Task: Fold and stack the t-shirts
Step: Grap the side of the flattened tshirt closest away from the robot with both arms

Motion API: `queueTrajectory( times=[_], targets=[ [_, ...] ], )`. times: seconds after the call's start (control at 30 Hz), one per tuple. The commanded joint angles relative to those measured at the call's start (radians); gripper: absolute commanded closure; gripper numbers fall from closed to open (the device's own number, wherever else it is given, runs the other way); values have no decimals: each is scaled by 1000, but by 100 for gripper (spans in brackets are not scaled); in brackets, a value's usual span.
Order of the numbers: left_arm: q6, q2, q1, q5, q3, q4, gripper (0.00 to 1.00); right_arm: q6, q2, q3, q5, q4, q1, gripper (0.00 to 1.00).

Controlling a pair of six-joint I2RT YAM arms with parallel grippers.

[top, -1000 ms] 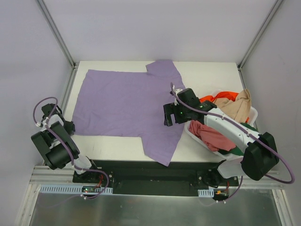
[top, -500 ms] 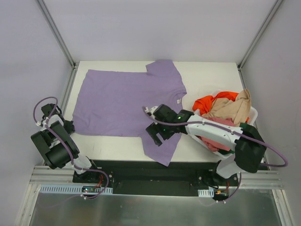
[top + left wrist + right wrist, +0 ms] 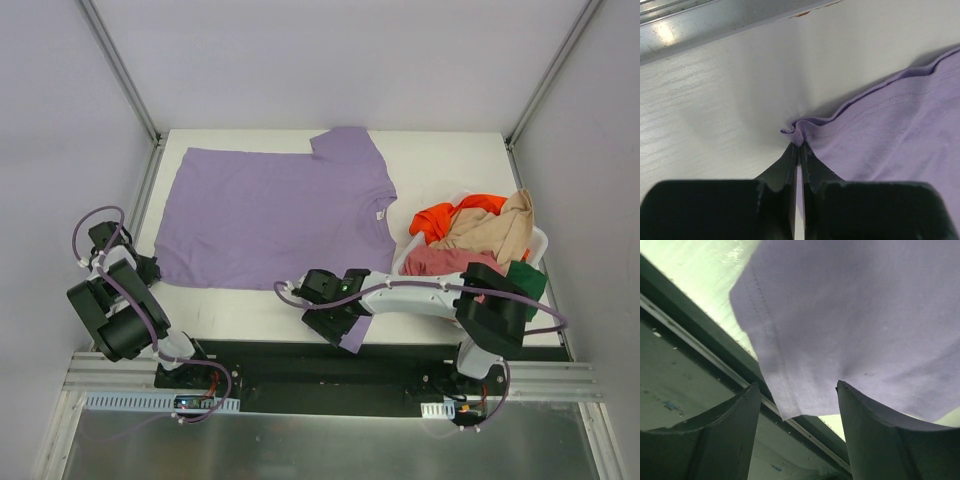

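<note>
A lavender t-shirt [image 3: 270, 215] lies spread flat on the white table, one sleeve hanging over the near edge. My left gripper [image 3: 150, 268] is at its near left corner; in the left wrist view the gripper [image 3: 799, 146] is shut on the bunched hem of the lavender t-shirt [image 3: 890, 130]. My right gripper [image 3: 333, 316] is at the overhanging sleeve. In the right wrist view the gripper [image 3: 797, 390] is open, and the sleeve's corner [image 3: 790, 405] dangles between its fingers without touching them. Orange-red [image 3: 440, 215], beige [image 3: 495, 225], dusty pink [image 3: 440, 262] and dark green [image 3: 528, 275] t-shirts fill the basket.
A white plastic basket [image 3: 541, 238] stands at the table's right side, under the right arm's links. A black rail [image 3: 280, 358] runs along the near table edge below the sleeve. Metal frame posts [image 3: 120, 70] rise at the far corners.
My right arm swung from beside the basket down and left to the sleeve at the near edge, and its jaws have narrowed. My left gripper closed on the shirt's corner.
</note>
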Motion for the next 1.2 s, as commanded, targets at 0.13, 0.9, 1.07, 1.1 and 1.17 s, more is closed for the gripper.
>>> queueTrajectory(
  times=[0.13,0.9,1.07,1.1,1.17],
  targets=[
    [14,3,2,24,-28,-28,100,13,113,-18,61,40,-1,41],
    [-130,-394,11,-272,-187,-142,100,-34,-120,-59,-235,-50,-1,100],
    [-127,-405,11,-211,-163,-154,100,-21,-154,1,-85,-121,-27,100],
    [-127,-405,11,-193,-152,-155,100,-10,-159,11,-54,-136,-43,100],
    [-133,-400,11,-153,-126,-154,100,2,-166,24,9,-135,-80,99]
  ],
)
